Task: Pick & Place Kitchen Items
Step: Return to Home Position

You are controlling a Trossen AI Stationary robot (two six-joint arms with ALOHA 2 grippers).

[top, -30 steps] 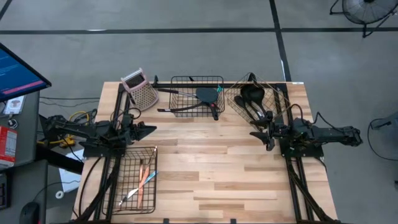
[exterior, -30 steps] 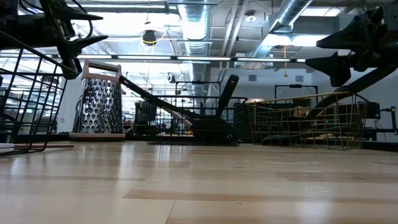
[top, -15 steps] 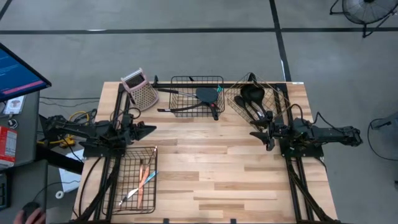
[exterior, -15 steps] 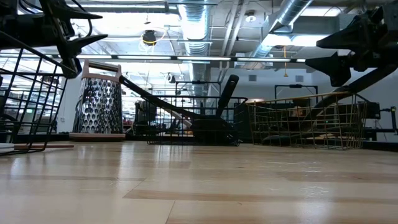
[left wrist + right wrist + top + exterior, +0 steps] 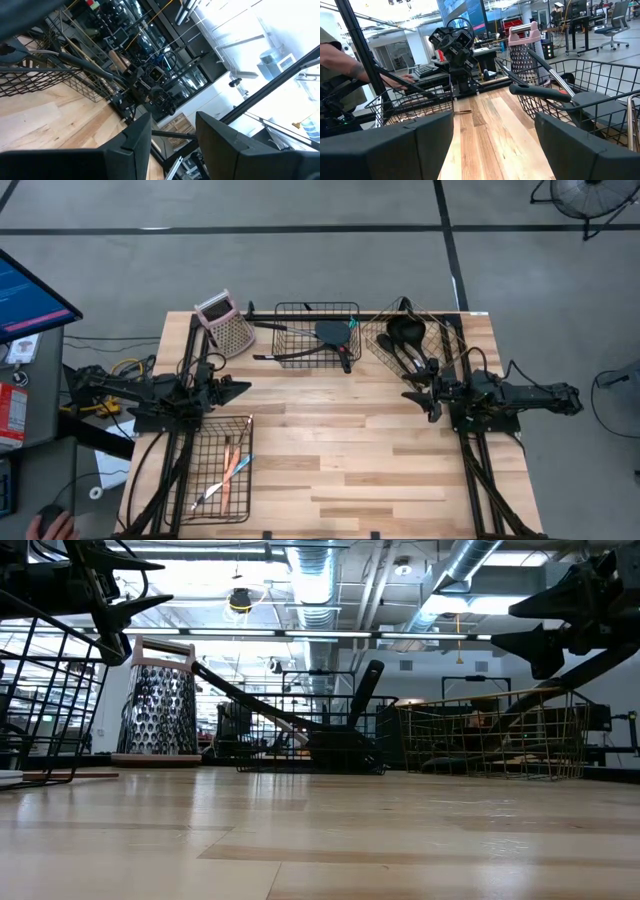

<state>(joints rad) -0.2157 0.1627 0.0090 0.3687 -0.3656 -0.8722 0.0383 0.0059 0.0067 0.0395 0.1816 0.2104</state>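
While both arms rest well above the wooden table, the left gripper is at centre-left of the high view and the right gripper at centre-right. Each has its fingers spread with nothing between them. The gold basket at upper right contains black ladles. The black basket at upper centre contains a black spatula. The lower-left basket contains the thin small tools.
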